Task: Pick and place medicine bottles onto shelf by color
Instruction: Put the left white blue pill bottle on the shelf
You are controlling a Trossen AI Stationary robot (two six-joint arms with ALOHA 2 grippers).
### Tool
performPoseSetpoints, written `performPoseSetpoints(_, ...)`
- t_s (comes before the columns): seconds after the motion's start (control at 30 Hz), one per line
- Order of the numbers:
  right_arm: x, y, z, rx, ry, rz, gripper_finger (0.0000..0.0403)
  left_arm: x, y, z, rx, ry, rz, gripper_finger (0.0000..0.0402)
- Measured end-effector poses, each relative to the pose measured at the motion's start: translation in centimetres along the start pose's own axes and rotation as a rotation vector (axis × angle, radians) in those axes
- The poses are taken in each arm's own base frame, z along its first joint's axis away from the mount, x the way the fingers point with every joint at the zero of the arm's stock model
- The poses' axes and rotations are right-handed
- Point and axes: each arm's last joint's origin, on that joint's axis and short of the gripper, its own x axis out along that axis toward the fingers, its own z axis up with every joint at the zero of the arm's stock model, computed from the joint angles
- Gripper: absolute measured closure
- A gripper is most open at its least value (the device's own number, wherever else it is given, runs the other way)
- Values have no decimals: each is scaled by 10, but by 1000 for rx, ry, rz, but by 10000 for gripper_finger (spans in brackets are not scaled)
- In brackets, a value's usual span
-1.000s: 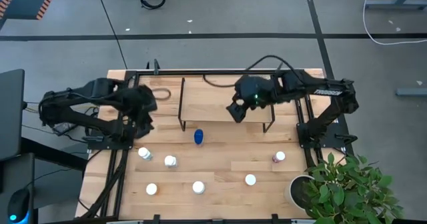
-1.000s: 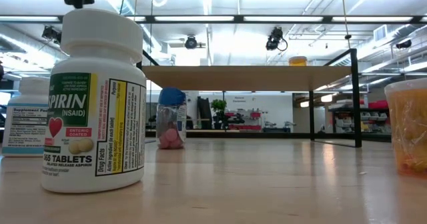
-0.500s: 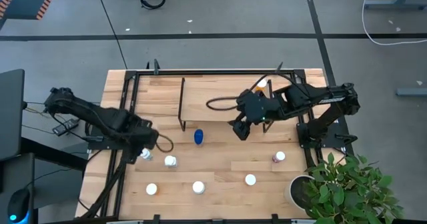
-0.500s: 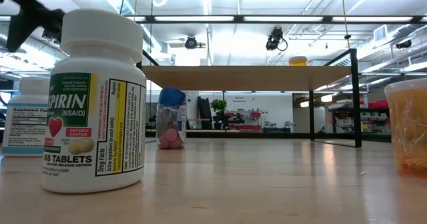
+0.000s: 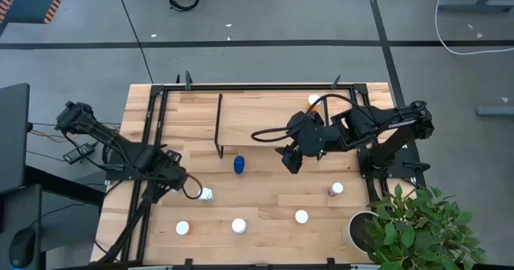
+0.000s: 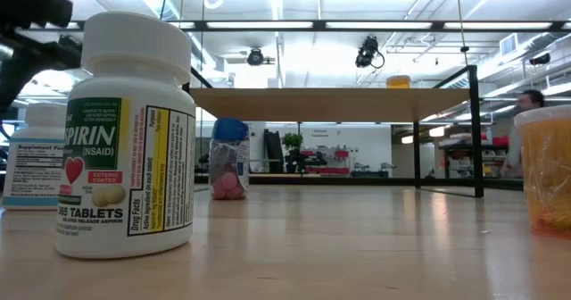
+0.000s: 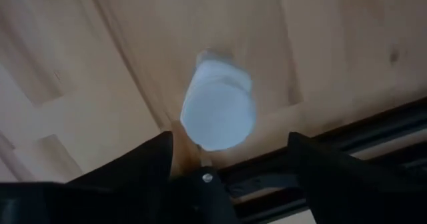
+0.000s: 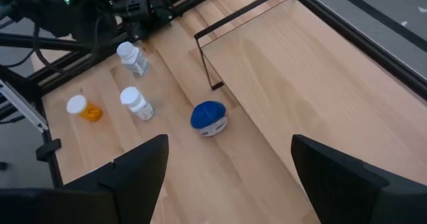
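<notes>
Two arms over my table. High view: left gripper low at left edge, above white-capped bottle; second bottle just beside. Right gripper at shelf's front edge, blue bottle near. Orange bottle on shelf's far right corner.
Left wrist: fingers spread, white cap between, untouched.
Right wrist: fingers spread, empty; blue bottle beyond.

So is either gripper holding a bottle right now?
No. The left gripper is open over a white-capped bottle, not gripping it. The right gripper is open and empty.
</notes>
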Motion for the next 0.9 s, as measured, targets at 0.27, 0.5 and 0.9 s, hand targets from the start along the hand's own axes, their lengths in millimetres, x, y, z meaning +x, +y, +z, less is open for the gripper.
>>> performPoseSetpoints(0.27, 0, 0, 0, 16, 0, -1, 79, 11, 0, 1, -29, -36, 33, 73)
performPoseSetpoints(0.5, 0, -1, 0, 18, -4, -5, 79, 11, 0, 2, -58, -40, 34, 81)
performPoseSetpoints(0.9, 0, -1, 1, 37, -4, -4, 79, 11, -1, 4, -218, -64, 15, 127)
